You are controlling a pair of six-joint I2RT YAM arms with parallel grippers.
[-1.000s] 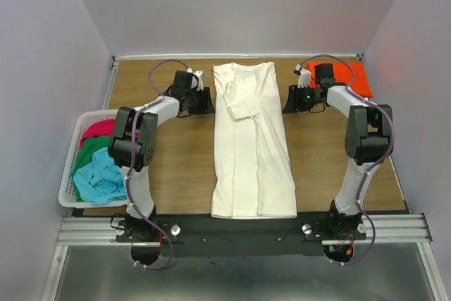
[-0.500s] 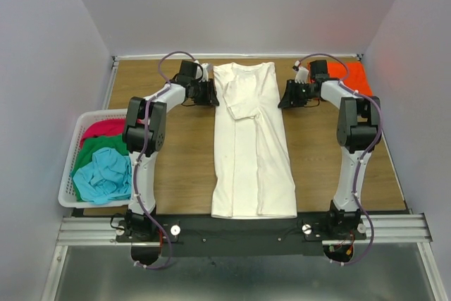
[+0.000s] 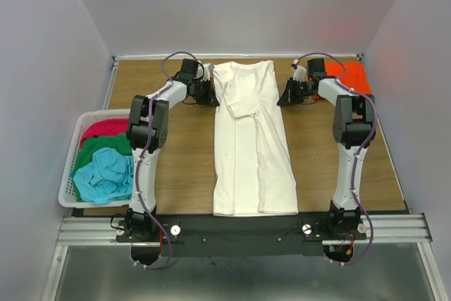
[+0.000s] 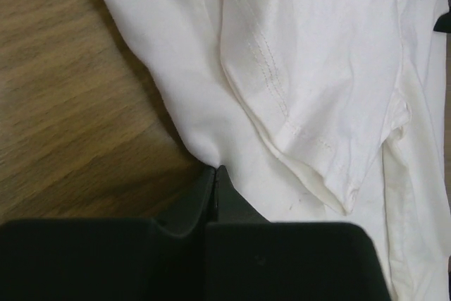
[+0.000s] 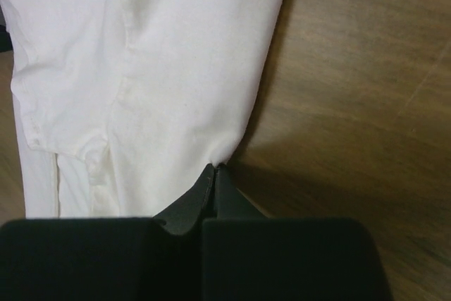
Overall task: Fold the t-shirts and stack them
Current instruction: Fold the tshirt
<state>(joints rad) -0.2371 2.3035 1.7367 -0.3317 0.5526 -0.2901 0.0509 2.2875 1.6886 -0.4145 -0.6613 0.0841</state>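
A cream-white t-shirt lies folded lengthwise down the middle of the table, collar at the far end. My left gripper is shut on its left edge near the shoulder; in the left wrist view the cloth puckers into the closed tips of that gripper. On the opposite edge, at the same height, my right gripper is shut too, and the right wrist view shows the cloth pinched at the gripper's tips. An orange t-shirt lies folded at the far right corner.
A white lattice basket at the table's left edge holds crimson, green and light blue t-shirts. Bare wood shows on both sides of the white shirt. Grey walls enclose the table.
Both grippers have moved inward to the white shirt's top side edges and closed on the cloth. The shirt itself has shifted slightly toward the far end of the table.
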